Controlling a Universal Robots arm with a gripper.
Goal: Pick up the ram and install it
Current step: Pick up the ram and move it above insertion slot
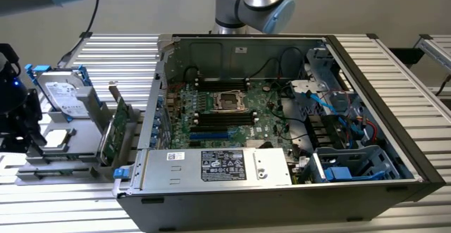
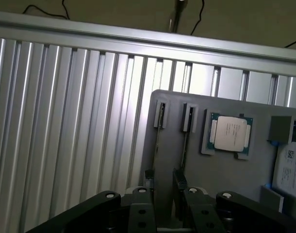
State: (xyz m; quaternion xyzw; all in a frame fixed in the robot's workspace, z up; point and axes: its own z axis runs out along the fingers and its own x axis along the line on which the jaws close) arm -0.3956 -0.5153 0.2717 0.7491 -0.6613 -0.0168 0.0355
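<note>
Jaws: stood apart, nothing between them, low over the grey tray [image 2: 245, 179].
Ram [image 2: 158, 138]: on edge in a tray slot, just before the jaws; second stick [image 2: 186, 141] beside it.
Processor [image 2: 230, 135]: flat on the tray, near the sticks.
Tabletop [image 2: 65, 121]: ribbed metal.

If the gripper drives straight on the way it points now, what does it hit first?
Probably the two ram sticks standing on edge in the gray tray: the gripper points at them, fingers open. Depth is unclear, so it might reach the tray between them first.
</note>
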